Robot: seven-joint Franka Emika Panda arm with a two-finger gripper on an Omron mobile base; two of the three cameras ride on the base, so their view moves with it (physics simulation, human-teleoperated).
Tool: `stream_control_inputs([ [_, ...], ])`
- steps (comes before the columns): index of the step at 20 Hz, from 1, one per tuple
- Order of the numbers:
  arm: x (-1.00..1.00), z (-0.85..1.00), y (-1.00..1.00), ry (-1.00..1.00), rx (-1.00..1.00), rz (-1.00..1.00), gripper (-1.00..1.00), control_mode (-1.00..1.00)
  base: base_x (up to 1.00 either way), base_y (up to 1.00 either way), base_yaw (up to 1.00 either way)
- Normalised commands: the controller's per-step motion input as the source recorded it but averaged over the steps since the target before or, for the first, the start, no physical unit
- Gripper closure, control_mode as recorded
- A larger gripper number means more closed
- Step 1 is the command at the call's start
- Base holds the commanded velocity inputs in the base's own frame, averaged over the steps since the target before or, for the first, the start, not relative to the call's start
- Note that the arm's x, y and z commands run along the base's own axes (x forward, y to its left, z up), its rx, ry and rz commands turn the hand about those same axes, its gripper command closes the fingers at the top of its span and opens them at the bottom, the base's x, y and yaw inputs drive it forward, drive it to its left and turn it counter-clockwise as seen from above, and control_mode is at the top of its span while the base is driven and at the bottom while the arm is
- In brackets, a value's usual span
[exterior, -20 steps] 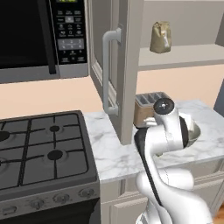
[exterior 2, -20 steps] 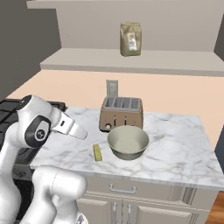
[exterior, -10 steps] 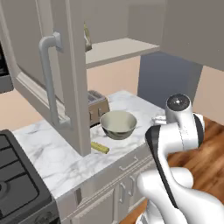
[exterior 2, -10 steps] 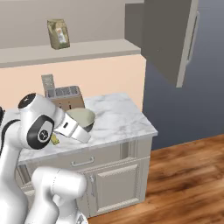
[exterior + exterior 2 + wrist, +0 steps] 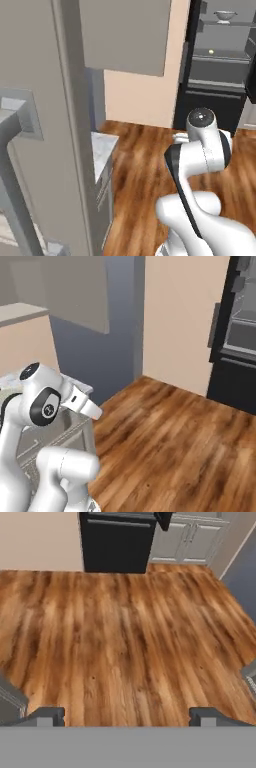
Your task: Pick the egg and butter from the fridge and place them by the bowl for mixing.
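The robot faces the open fridge (image 5: pixel 220 60) across a bare wood floor (image 5: pixel 125 637), its gripper (image 5: pixel 127 714) spread wide and carrying nothing, the two dark fingertips standing far apart at the bottom of the hand view. The black appliance stands well apart from the base, at the far edge of the floor; its grey shelves show in the left base view, with a small pale round thing (image 5: pixel 211 51), possibly the egg, on a middle shelf and a white footed colander (image 5: pixel 223 16) on the shelf above. The butter cannot be made out on any shelf at this range. The marble counter (image 5: pixel 102 145) lies at the left, partly behind a grey cabinet door (image 5: pixel 45 125) that hangs open close to the camera.

The step in hand appears to be the approach to the fridge. Done well, the base would close in squarely on the open compartment, stopping near enough for the arm to reach the middle shelf, with the jaws kept wide and level to slide in under the shelf above.
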Motion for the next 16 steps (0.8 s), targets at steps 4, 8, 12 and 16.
stream_control_inputs([
  [4,0.00,0.00,0.00,0.00,0.00,0.00,-1.00,1.00,0.00,-0.45,-0.95],
  [8,0.00,0.00,0.00,0.00,0.00,0.00,-1.00,1.00,0.39,-0.80,-0.61],
  [12,0.00,0.00,0.00,0.00,0.00,0.00,-1.00,1.00,1.00,-0.48,0.01],
  [16,0.00,0.00,0.00,0.00,0.00,0.00,-1.00,1.00,1.00,-0.04,0.00],
])
